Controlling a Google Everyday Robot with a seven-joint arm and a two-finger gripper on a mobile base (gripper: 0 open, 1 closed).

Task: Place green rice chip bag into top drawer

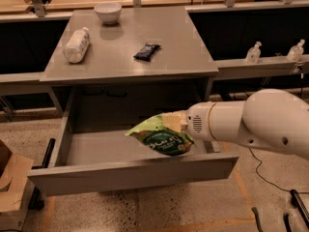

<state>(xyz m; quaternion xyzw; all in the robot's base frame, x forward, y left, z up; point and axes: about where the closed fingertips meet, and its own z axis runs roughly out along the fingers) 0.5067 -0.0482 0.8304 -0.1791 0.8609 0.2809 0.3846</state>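
Note:
The green rice chip bag [161,137] is a crinkly light-green bag with a dark green label. It hangs over the right part of the open top drawer [130,170], just above the drawer floor. My gripper [175,123] is shut on the bag's upper right edge. The white arm reaches in from the right. The drawer is pulled out fully from under the grey table [178,52], its flat front panel nearest the camera. The fingertips are visible above the bag.
On the table top lie a small black packet [146,51], a white bottle on its side [77,45] and a white bowl [107,11]. A cardboard box [10,185] stands left of the drawer. Two dispenser bottles [253,52] stand on a ledge at the right.

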